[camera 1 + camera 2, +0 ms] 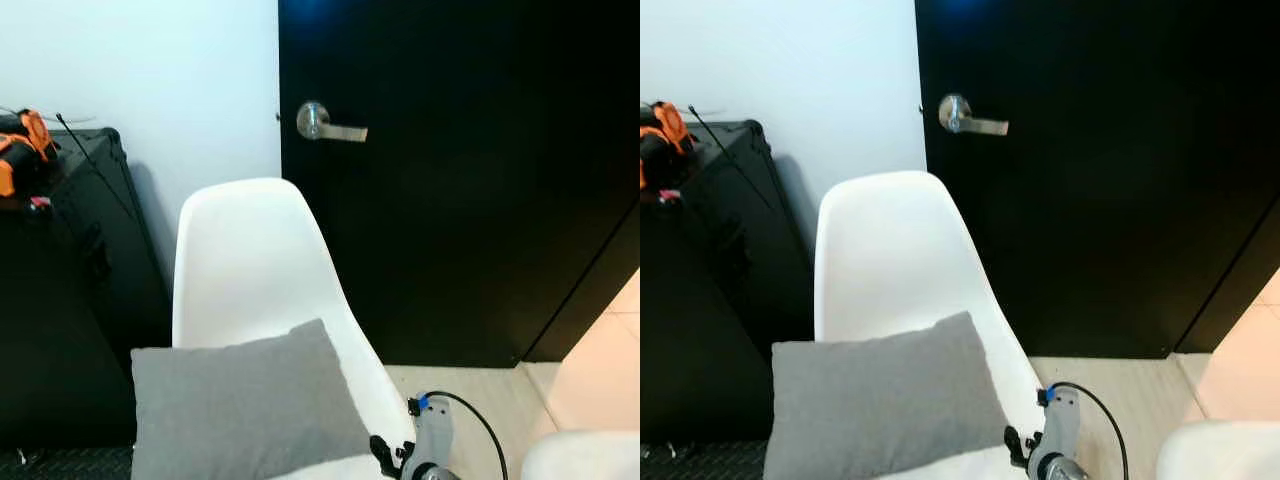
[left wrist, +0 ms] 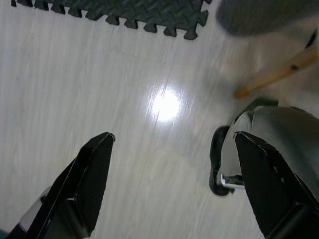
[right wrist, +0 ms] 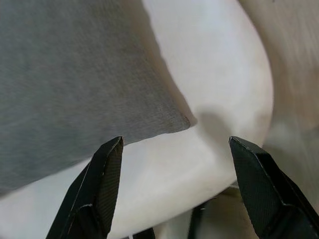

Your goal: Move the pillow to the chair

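Behind the work area stands a black door (image 1: 460, 200) with a silver lever handle (image 1: 328, 125); a pale wall adjoins it on the robot's left, with a black case (image 1: 70, 290) below. Pale wood-grain floor (image 2: 99, 99) and a dark foam mat (image 2: 129, 15) appear in the left wrist view.

White chair (image 1: 255, 265): shell type, backrest upright, facing the robot. Its seat rim curves below the pillow in the right wrist view.

Grey pillow (image 1: 240, 405): resting on the seat, leaning against the backrest. One corner lies just beyond the right gripper's fingers.

Right gripper (image 3: 174, 189): fingers spread wide, holding nothing, positioned over the seat edge beside the pillow corner.

Left gripper (image 2: 174, 184): fingers spread wide, empty, pointing at the floor, moving.

Step assessment: placement appears complete, since the pillow sits on the chair with no grip on it. The next move calls for drawing the right arm back clear of the seat without catching the pillow corner.
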You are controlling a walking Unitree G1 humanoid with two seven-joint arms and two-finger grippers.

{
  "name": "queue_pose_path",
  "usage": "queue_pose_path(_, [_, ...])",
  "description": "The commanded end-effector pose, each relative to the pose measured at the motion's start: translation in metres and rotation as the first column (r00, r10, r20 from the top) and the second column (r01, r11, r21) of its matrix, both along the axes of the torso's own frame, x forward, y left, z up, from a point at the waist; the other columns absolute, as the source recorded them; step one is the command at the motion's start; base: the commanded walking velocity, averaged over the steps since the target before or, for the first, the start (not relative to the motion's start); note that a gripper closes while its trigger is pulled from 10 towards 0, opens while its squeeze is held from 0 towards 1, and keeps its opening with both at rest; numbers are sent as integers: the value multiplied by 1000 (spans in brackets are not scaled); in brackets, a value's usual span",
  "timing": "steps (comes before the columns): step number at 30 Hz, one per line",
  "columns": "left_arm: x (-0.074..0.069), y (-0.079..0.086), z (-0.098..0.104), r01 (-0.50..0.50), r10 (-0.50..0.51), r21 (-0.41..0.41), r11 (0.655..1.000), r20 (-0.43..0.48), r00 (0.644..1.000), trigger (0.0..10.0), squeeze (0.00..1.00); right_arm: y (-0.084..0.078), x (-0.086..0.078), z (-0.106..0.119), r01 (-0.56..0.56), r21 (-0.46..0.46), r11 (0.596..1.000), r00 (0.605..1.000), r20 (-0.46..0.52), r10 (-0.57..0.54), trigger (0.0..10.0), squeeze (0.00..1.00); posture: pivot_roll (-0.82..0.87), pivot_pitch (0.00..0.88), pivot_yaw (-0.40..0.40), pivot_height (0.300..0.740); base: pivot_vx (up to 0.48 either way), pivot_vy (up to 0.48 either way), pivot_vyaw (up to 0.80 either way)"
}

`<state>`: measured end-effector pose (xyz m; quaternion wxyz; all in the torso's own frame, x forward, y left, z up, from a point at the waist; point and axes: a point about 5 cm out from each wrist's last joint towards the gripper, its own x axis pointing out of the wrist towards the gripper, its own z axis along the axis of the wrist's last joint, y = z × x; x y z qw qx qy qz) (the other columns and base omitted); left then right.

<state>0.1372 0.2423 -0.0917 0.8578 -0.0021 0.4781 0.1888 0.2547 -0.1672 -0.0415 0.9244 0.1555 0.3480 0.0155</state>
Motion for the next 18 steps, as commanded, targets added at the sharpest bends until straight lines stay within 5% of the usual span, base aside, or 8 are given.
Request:
queue_pose_path(1, [-6, -2, -3, 13, -13, -9, 1000, -28, 1000, 10000, 0, -3, -6, -4, 6, -12, 1000, 1000, -27, -7, 10000, 0, 65, 73, -63, 707, -480, 0, 0])
queue_pose_path(4, [-7, -1, -3, 8, -8, -7, 1000, -14, 1000, 10000, 0, -4, -8, -6, 10, -14, 1000, 999, -35, -10, 10000, 0, 68, 73, -65, 717, -457, 0, 0])
queue_pose_path(18, [-23, -8, -9, 37, -38, -10, 999, -71, 997, 10000, 0, -3, -24, -17, -68, -90, 994, 992, -112, 58, 10000, 0, 72, 72, -80, 740, 0, 0, 0])
